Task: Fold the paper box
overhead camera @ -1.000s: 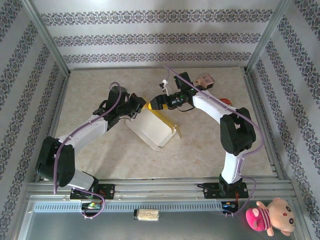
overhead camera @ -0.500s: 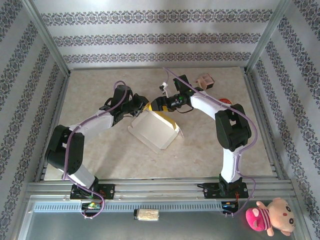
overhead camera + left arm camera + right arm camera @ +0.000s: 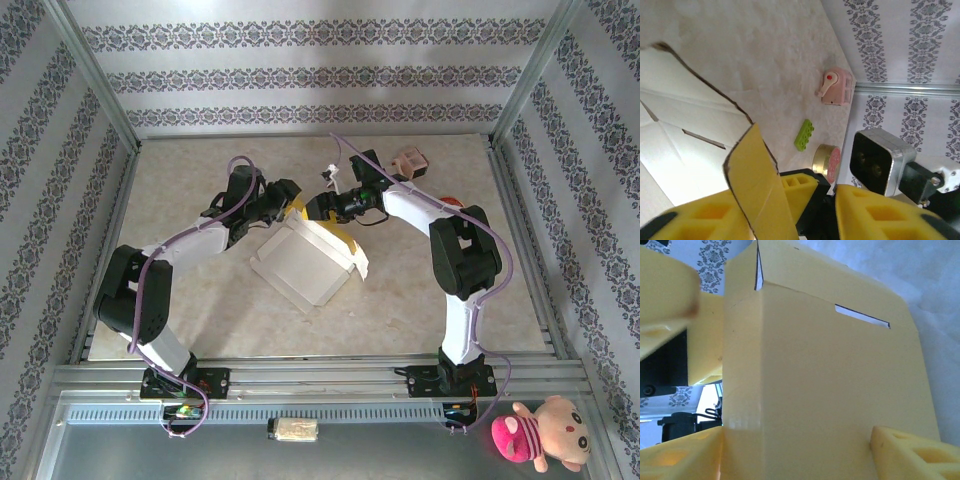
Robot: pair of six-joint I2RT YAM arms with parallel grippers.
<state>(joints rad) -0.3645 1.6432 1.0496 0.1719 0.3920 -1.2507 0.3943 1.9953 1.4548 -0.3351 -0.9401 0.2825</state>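
The paper box lies mid-surface with its white inside up and its yellow flaps raised along the far right edge. Since half a second ago its broad white panel has tipped flatter and its near corner has slid slightly toward the arm bases. Over the same time the left fingers have crept farther up toward the right fingers at the box's far corner. In the left wrist view a yellow flap stands against the left fingers; I cannot tell whether they clamp it. The right fingers are spread apart, a yellow wall between them. A pink box-like item sits well apart.
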